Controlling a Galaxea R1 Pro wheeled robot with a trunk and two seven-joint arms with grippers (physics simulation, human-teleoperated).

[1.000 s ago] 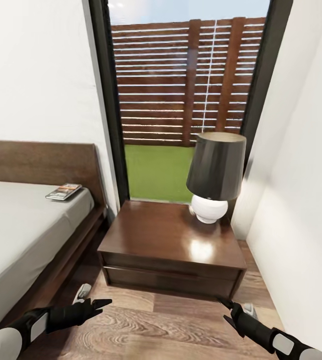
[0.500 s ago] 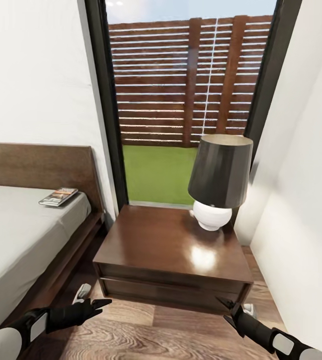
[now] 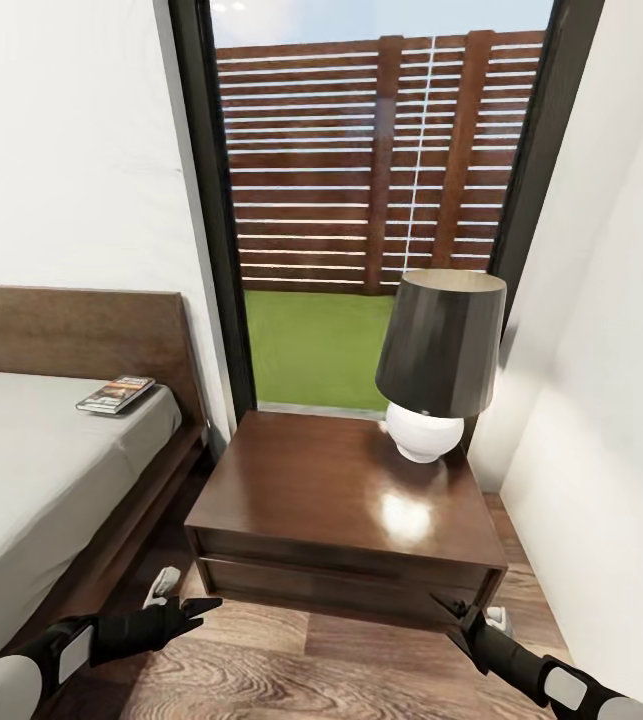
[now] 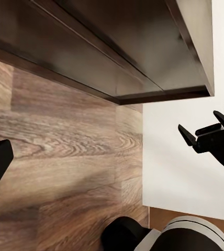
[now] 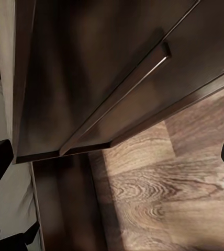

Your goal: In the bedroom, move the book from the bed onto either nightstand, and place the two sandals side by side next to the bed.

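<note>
black and empty, the left gripper (image 3: pixel 193 608) hangs low over the wood-plank floor (image 3: pixel 291 670) with its fingers parted. the right gripper (image 3: pixel 449 610) hangs opposite, also spread and holding nothing; the left wrist view catches it (image 4: pixel 206 130) against the white wall. both sit just in front of the nightstand (image 3: pixel 346 500), one near each front corner. the book (image 3: pixel 116 393) lies well up and to the left of the left gripper, flat on the bed (image 3: pixel 41 470) in the mattress corner near the headboard (image 3: pixel 81 335). its long axis runs diagonally, far end angled toward the headboard. a narrow strip of floor separates bed frame and nightstand. a lamp (image 3: pixel 436 360) stands at the nightstand's far right, leaving the left and front of the glossy top bare. behind it a black-framed window (image 3: pixel 361 200) shows grass and fence; a white wall closes the right side.
</note>
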